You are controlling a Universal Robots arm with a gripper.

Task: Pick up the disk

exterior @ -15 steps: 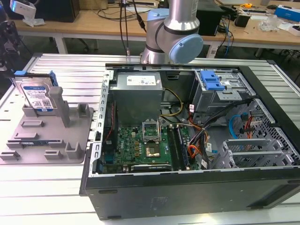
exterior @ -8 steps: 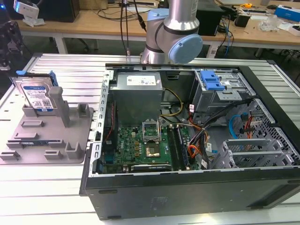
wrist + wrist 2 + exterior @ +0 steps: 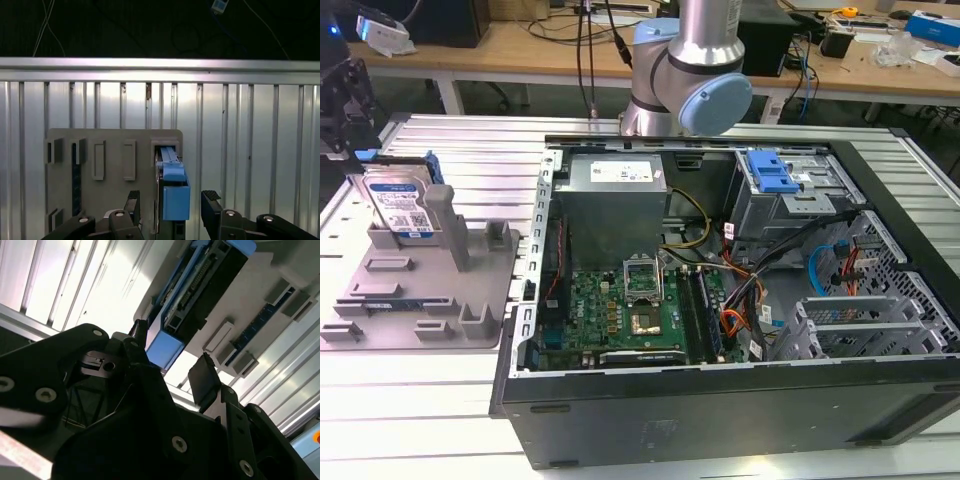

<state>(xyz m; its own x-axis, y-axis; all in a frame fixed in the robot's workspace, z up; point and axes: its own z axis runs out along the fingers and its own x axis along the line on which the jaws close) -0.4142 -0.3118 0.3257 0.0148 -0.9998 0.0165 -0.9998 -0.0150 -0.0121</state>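
The two fingers [image 3: 211, 201] are open wide and they hold nothing. In both wrist views the blue end of the disk [image 3: 175, 197] shows in the gap between them. There is a space on each side of it, so neither finger touches it.

There is one disk. It stands up on its edge in a slot of the grey fixture [image 3: 115, 145]. In the exterior view the white-and-blue label on the disk faces out, and blue rails run along its sides. One tall grey post [image 3: 441, 215] stands just beside the disk.

There is one fixture. It is a flat grey plate with some short posts and some slots. It lies on the ribbed metal tabletop [image 3: 380, 400], on the exterior view's left.

Just beside the fixture, toward the exterior view's right, lies one big open computer case [image 3: 720, 410]. Inside it are one green board [image 3: 620, 310], one silver box [image 3: 615, 195] and a bunch of wires [image 3: 740, 290]. One blue latch [image 3: 770, 172] sits on top of the metal bay in the far corner of the case.

One robot arm [image 3: 695, 50], silver with pale blue caps, stands behind the case.
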